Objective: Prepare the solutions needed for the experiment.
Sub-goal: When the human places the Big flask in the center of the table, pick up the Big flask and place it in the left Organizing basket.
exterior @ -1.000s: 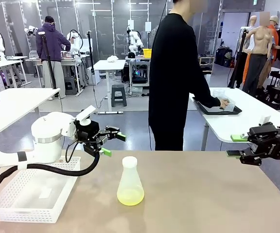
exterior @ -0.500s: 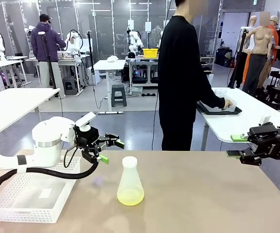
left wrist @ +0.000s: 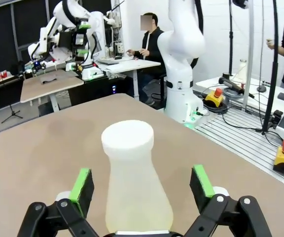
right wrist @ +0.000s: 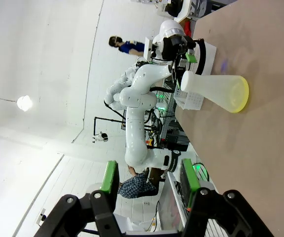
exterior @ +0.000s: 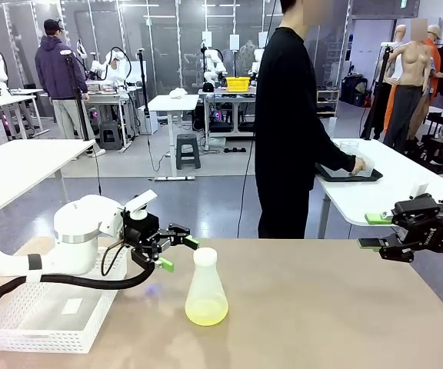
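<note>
In the front view, a frosted whitish conical flask (exterior: pixel 206 288) with a small white round cap (exterior: pixel 204 257) is seen upright near the middle of the brown surface (exterior: pixel 344 315); the solutions (exterior: pixel 206 310), a shallow pale yellow-green layer, lie in its base. The left hand (exterior: pixel 177 254) is held wide open and empty just beside the flask's neck, on the side of a white plastic basket (exterior: pixel 44 315). The right hand (exterior: pixel 374 231) is seen well apart at the surface's right edge, partly open and holding nothing.

In the left wrist view, the flask's neck is framed between the two green pads (left wrist: pixel 81 183), neither touching it. A risk is judged here: if the hand were advanced off-centre, one pad could strike the neck first and the narrow-topped flask could be pushed over or slid.

In the right wrist view, the flask is seen far off with the yellow liquid (right wrist: pixel 239 95) at its bottom. Should the flask be tilted once gripped, the liquid could be spilled if the cap is loose.
</note>
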You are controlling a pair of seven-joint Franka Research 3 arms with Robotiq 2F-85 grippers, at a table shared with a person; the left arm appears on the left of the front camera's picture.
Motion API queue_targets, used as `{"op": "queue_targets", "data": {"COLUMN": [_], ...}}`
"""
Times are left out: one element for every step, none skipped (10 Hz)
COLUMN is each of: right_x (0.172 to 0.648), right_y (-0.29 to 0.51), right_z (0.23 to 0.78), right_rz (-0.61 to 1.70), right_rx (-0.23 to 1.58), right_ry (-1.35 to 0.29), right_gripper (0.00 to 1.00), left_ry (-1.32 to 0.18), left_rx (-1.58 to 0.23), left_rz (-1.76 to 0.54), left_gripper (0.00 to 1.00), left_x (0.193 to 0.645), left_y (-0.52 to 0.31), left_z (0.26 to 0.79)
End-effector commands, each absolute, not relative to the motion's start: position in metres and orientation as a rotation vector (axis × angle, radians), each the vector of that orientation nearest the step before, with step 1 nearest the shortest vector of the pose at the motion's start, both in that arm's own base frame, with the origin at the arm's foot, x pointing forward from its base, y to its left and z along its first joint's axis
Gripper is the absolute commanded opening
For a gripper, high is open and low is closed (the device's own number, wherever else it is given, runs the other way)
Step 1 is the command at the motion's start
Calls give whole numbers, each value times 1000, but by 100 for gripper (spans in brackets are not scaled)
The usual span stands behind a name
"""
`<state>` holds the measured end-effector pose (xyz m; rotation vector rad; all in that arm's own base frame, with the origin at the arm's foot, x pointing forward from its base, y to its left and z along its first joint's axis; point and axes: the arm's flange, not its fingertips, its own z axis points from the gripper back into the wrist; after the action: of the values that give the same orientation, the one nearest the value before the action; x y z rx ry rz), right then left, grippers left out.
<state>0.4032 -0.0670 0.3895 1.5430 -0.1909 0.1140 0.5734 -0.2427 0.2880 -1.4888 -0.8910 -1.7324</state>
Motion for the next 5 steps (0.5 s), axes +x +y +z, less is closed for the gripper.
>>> {"op": "queue_targets", "data": {"right_x": [404, 404, 404, 404, 404], "right_y": [-67, -67, -67, -67, -67], "right_z": [391, 391, 391, 391, 391], "right_rz": [120, 120, 120, 120, 120], "right_rx": [1547, 1547, 1547, 1547, 1547], "right_ry": [-194, -194, -194, -194, -194], "right_gripper": [64, 64, 64, 64, 64], "left_ry": [-869, -835, -825, -807, -786], "left_rx": [-1472, -1430, -1414, -1443, -1479], "left_rz": [-1647, -1620, -1595, -1588, -1592], "left_gripper": [100, 100, 100, 100, 100], "left_x": [622, 624, 627, 626, 623], "left_y": [-304, -310, -317, -325, -331], "left_z": [277, 275, 273, 271, 271]}}
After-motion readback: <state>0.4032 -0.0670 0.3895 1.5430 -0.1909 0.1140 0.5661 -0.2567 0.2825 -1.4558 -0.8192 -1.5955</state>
